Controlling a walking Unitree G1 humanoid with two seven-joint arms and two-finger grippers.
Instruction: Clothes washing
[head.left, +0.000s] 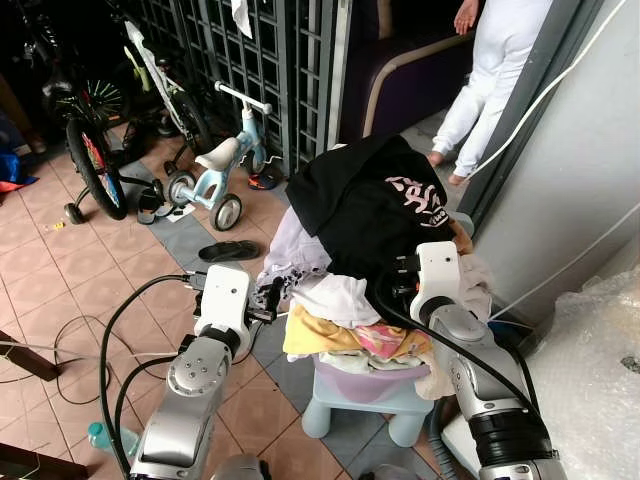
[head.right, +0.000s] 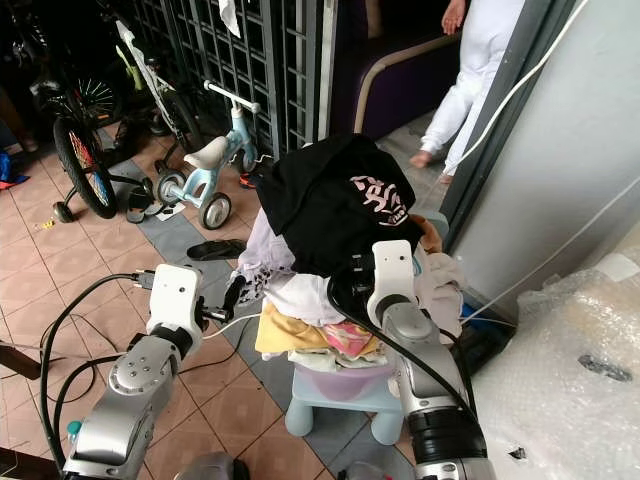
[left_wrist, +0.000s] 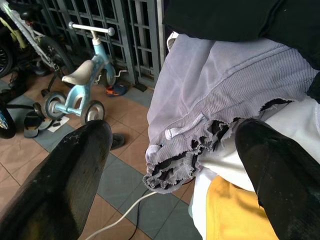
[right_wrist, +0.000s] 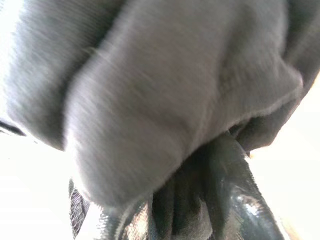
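Left eye view frames a tall heap of mixed laundry (head.left: 350, 270) piled well above the rim of a lilac plastic basin (head.left: 360, 383), which stands on a small pale blue plastic stool (head.left: 400, 405) on the tiled floor (head.left: 80, 270). Judged from this, the washing is at its very start: one garment is being taken off the heap, everything else is unsorted, and no washing machine can be made out.

By size, the heap holds one large black garment with pink and white print (head.left: 375, 200) draped over the top, one pale lilac ribbed garment with a frilled hem (left_wrist: 215, 95) hanging down the robot's left side, one white cloth (head.left: 335, 298) under it, one yellow cloth (head.left: 315, 335) lower down, and one pink patterned piece (head.left: 385, 342) near the rim. More may lie buried.

The right end effector (right_wrist: 210, 200) is pushed into the black garment, its fingers clenched on a fold of the dark cloth in the right wrist view. The left end effector (left_wrist: 170, 165) hovers released, fingers spread wide either side of the frilled hem and not touching it.

Behind stand one light blue balance bike (head.left: 215, 165), two larger bicycles by the dark metal grille (head.left: 260, 60), one black sandal (head.left: 228, 251), and one person in white trousers (head.left: 490, 80).
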